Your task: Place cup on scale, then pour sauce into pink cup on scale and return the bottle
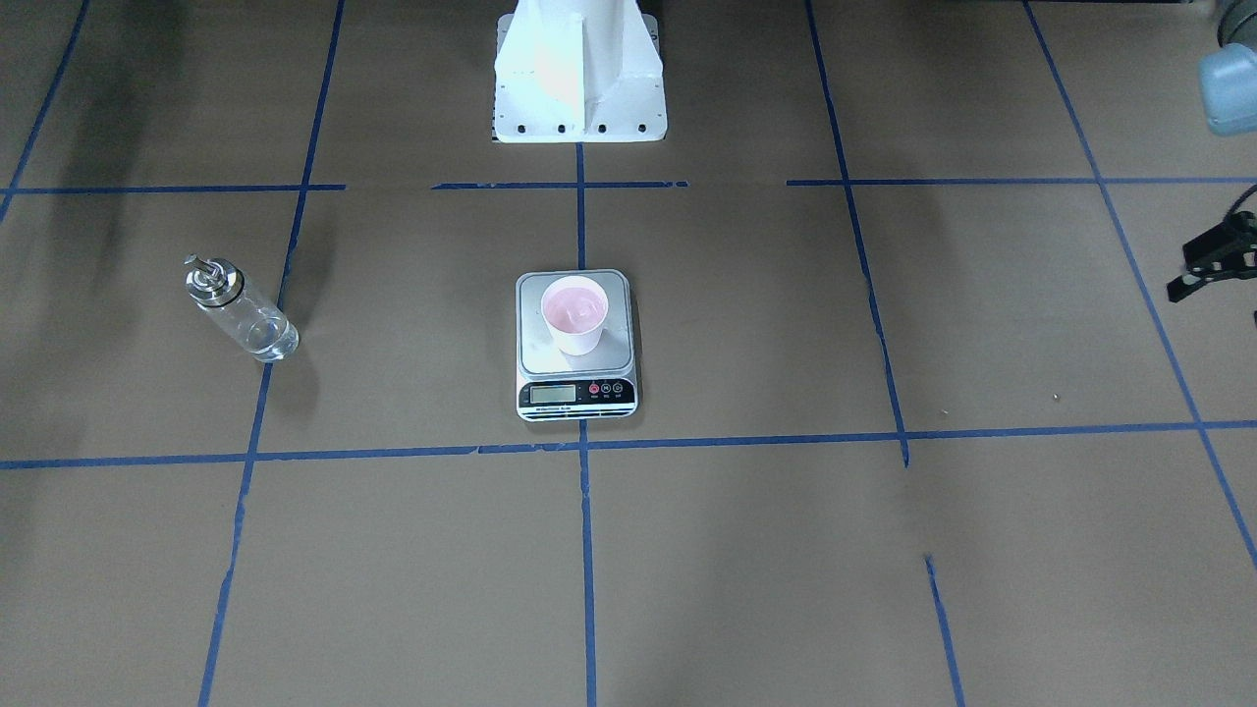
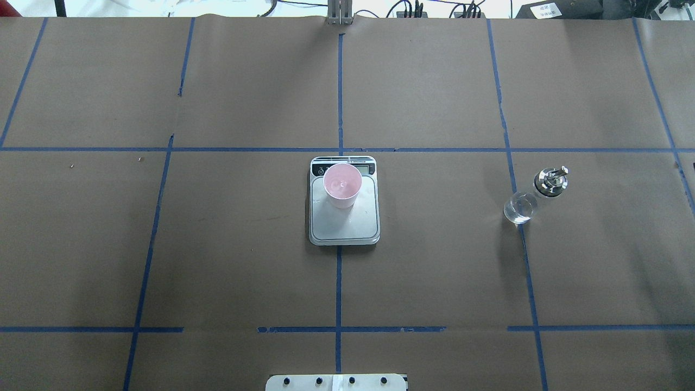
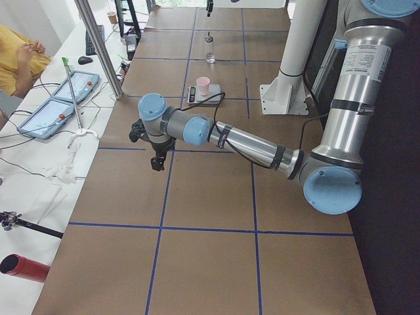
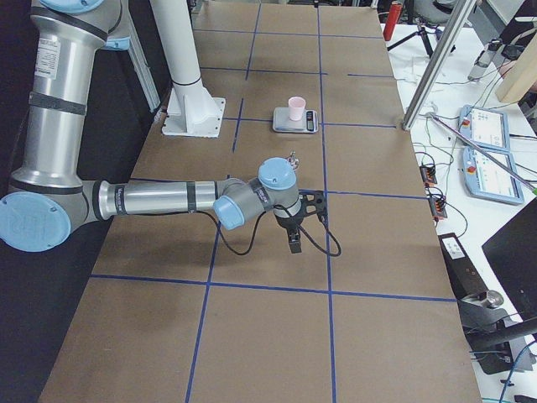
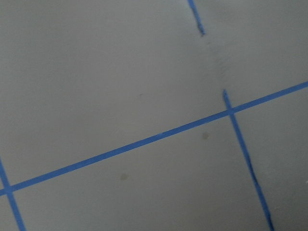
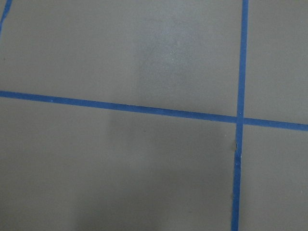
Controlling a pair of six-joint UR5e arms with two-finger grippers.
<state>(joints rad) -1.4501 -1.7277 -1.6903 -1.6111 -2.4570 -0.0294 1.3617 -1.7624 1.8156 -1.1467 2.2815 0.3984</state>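
The pale pink cup [image 1: 574, 314] stands upright on the steel plate of the scale [image 1: 535, 352] at the table's middle; it also shows in the overhead view [image 2: 342, 185] on the scale [image 2: 347, 225]. The clear glass bottle [image 1: 241, 309] with its silver cap stands upright on the table on my right side [image 2: 535, 196], held by nothing. My left gripper [image 3: 157, 156] hangs over bare table far off to the left. My right gripper [image 4: 294, 237] hangs over bare table far off to the right, near the bottle [image 4: 293, 157]. Both are open. Both wrist views show only brown paper and blue tape.
The robot's white pedestal [image 1: 579, 79] stands behind the scale. Blue tape lines grid the brown table cover. An aluminium post [image 3: 98, 46] and a desk with tablets [image 3: 49, 108] and a seated person run along the table's far side.
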